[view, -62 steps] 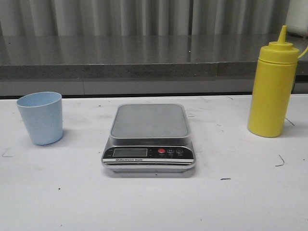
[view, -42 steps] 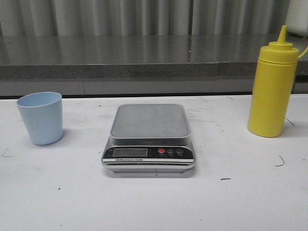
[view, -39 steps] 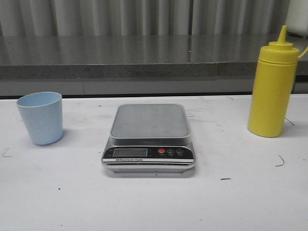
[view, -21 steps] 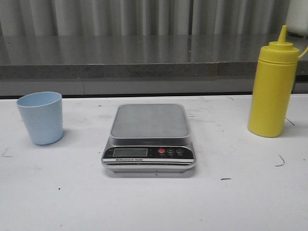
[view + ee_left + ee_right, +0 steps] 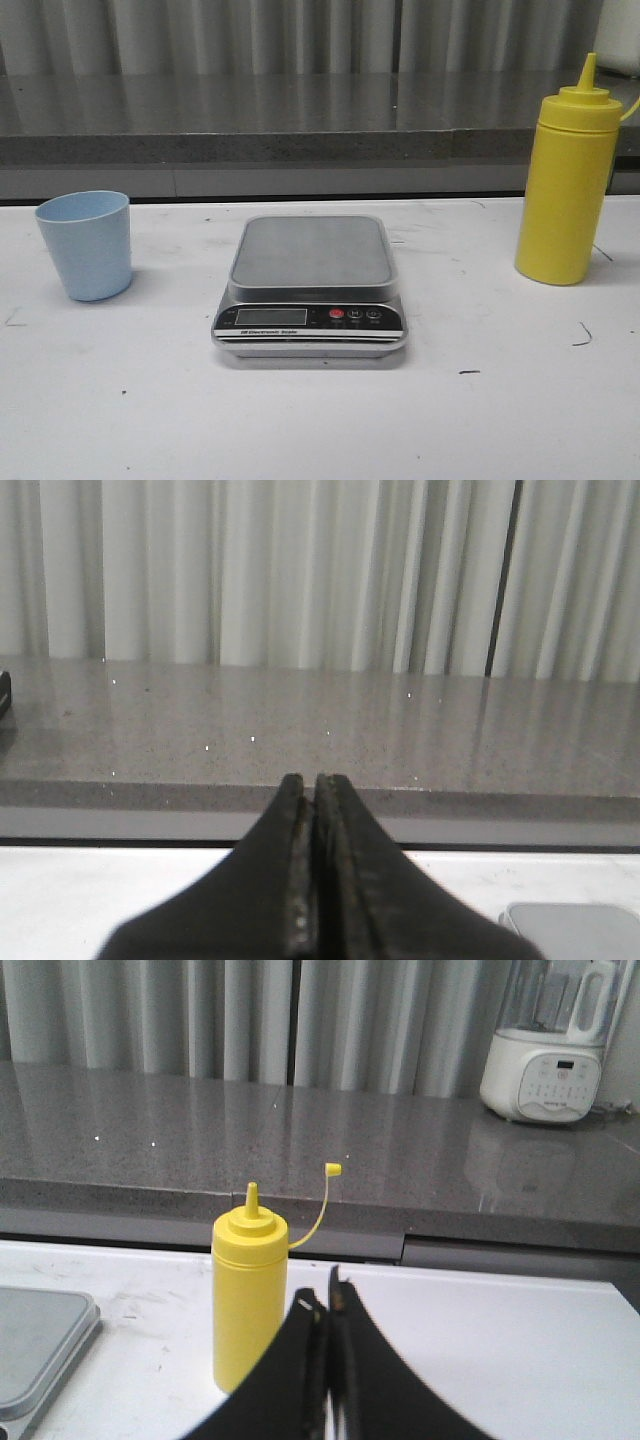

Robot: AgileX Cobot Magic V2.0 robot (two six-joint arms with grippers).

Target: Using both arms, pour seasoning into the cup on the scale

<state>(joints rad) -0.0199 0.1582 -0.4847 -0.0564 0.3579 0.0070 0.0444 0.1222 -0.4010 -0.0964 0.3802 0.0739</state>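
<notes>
The right tool (image 5: 327, 1335) had its two black fingers pressed together, empty. Just beyond them the yellow seasoning bottle (image 5: 249, 1305) stood upright on the white table (image 5: 480, 1350), its tethered tip (image 5: 332, 1170) arcing aside. A corner of the scale (image 5: 40, 1345) showed, a white blender (image 5: 545, 1040) behind.

white table (image 5: 520, 420), cup (image 5: 85, 245), scale (image 5: 310, 285), seasoning (image 5: 565, 190)

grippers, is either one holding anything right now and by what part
Nothing is held. The left gripper and right gripper are both shut on nothing; the bottle and cup stand untouched on the table.
</notes>
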